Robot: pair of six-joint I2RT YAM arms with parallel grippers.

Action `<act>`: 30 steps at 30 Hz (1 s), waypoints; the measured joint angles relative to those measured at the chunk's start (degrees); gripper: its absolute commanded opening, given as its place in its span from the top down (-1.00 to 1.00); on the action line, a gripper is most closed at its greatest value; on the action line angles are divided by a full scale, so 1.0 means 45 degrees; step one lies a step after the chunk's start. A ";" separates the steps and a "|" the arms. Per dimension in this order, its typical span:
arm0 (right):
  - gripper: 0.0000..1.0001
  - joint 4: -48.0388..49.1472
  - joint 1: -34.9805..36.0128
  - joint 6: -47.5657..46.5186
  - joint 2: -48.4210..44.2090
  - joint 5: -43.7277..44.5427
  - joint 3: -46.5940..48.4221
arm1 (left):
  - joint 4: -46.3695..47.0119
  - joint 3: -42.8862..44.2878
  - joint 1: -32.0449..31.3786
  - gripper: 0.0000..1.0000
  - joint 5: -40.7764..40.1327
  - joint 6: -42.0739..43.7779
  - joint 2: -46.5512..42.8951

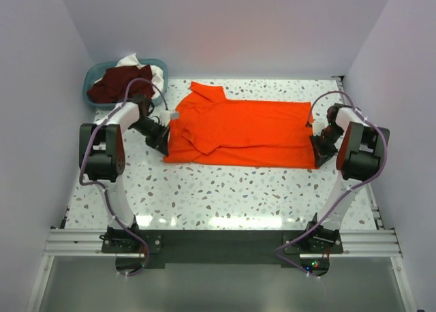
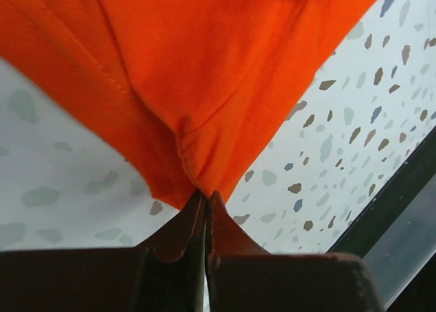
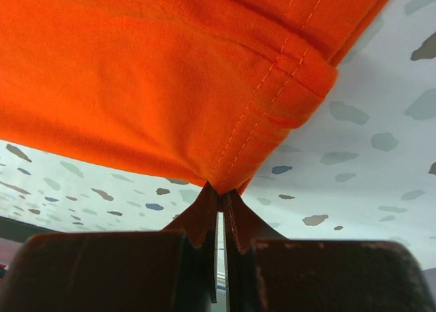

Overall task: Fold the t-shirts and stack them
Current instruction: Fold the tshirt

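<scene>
My L gripper (image 2: 206, 203) is pinched right down, fingers together w/ no gap to speak of, and it has a bunched bit of the orange-red t-shirt (image 1: 238, 131) nipped at the tips, by a seam at the shirt's near-left corner. My R gripper (image 3: 219, 196) is the same: fingers closed to a thin slit, clamped on the corner of the double-stitched hem (image 3: 272, 87) at the shirt's near-right end. In both wrist views the cloth rises up from the tips, w/ speckled table (image 1: 204, 196) showing on both sides of it. From the top cam the shirt lies spread across the middle of the table, long axis running L to R between my 2 arms, one sleeve (image 1: 203, 92) poking out toward the far-left; a fold or crease runs along its length. It looks mostly flat; can't tell how far the gripped corners are off the surface. Far-left corner, well apart from the shirt: teal basket (image 1: 92, 87) w/ maroon shirts (image 1: 119, 84) heaped in it and some white cloth (image 1: 136, 60) behind them, at the back rim.
</scene>
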 measured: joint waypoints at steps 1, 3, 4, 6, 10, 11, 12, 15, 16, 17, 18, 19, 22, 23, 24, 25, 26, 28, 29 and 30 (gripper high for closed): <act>1.00 0.0029 0.0000 -0.0019 0.0000 0.0083 0.0000 | -0.0180 0.0350 0.0000 1.00 -0.0185 0.0058 0.0063; 1.00 0.0058 0.0000 -0.0102 0.0000 0.0267 0.0015 | -0.0539 0.1078 0.0000 1.00 -0.0529 0.0185 0.0199; 1.00 0.0073 0.0000 -0.0146 0.0000 0.0364 0.0029 | -0.0636 0.1360 0.0000 1.00 -0.0656 0.0243 0.0272; 1.00 0.0112 0.0000 -0.0214 0.0000 0.0466 0.0039 | -0.0811 0.1763 -0.0005 1.00 -0.0865 0.0262 0.0481; 1.00 0.0141 0.0015 -0.0340 0.0019 0.0704 0.0039 | -0.1073 0.1768 -0.0010 1.00 -0.1195 0.0277 0.1146; 1.00 0.0141 0.0024 -0.0393 0.0019 0.0729 0.0039 | -0.1069 0.1583 -0.0010 1.00 -0.1287 0.0287 0.1282; 1.00 0.0146 0.0044 -0.0447 0.0019 0.0753 0.0034 | -0.1073 0.1355 -0.0010 1.00 -0.1384 0.0287 0.1384; 1.00 0.0189 0.0136 -0.0636 0.0019 0.0918 -0.0053 | -0.1171 0.0612 -0.0010 1.00 -0.1413 0.0238 0.1331; 1.00 0.0194 0.0175 -0.0714 -0.0005 0.1039 -0.0136 | -0.1171 0.0384 -0.0010 1.00 -0.1404 0.0228 0.1214; 1.00 0.0219 0.0214 -0.0806 -0.0097 0.1117 -0.0287 | -0.1171 0.0155 -0.0010 1.00 -0.1409 0.0223 0.1083; 1.00 0.0267 0.0243 -0.0913 -0.0238 0.1190 -0.0515 | -0.1171 -0.0024 -0.0010 1.00 -0.1404 0.0223 0.0986; 1.00 0.0335 0.0262 -0.1030 -0.0427 0.1292 -0.0801 | -0.1141 -0.0272 -0.0010 1.00 -0.1394 0.0199 0.0855; 1.00 0.0427 0.0272 -0.1389 -0.0996 0.1598 -0.1715 | -0.1112 -0.1073 -0.0010 0.96 -0.1360 0.0136 0.0408; 1.00 0.0423 0.0272 -0.1496 -0.1151 0.1710 -0.1972 | -0.1117 -0.1277 -0.0010 0.80 -0.1360 0.0141 0.0282; 0.90 0.0384 0.0272 -0.1583 -0.1258 0.1729 -0.2147 | -0.1117 -0.1409 -0.0010 0.65 -0.1365 0.0155 0.0185; 0.79 0.0301 0.0267 -0.1661 -0.1287 0.1724 -0.2205 | -0.1137 -0.1447 -0.0010 0.44 -0.1365 0.0189 0.0121; 0.48 0.0248 0.0267 -0.1710 -0.1287 0.1710 -0.2205 | -0.1127 -0.1433 -0.0010 0.37 -0.1360 0.0243 0.0068; 0.13 -0.0029 0.0262 -0.1778 -0.1287 0.1656 -0.2030 | -0.1175 -0.1258 -0.0010 0.24 -0.1336 0.0311 -0.0131; -0.09 -0.0209 0.0248 -0.1860 -0.1336 0.1588 -0.1855 | -0.1219 -0.1010 -0.0010 0.20 -0.1302 0.0345 -0.0214; -0.11 -0.0427 0.0238 -0.1870 -0.1423 0.1486 -0.1617 | -0.1205 -0.0651 -0.0044 0.16 -0.1273 0.0461 -0.0340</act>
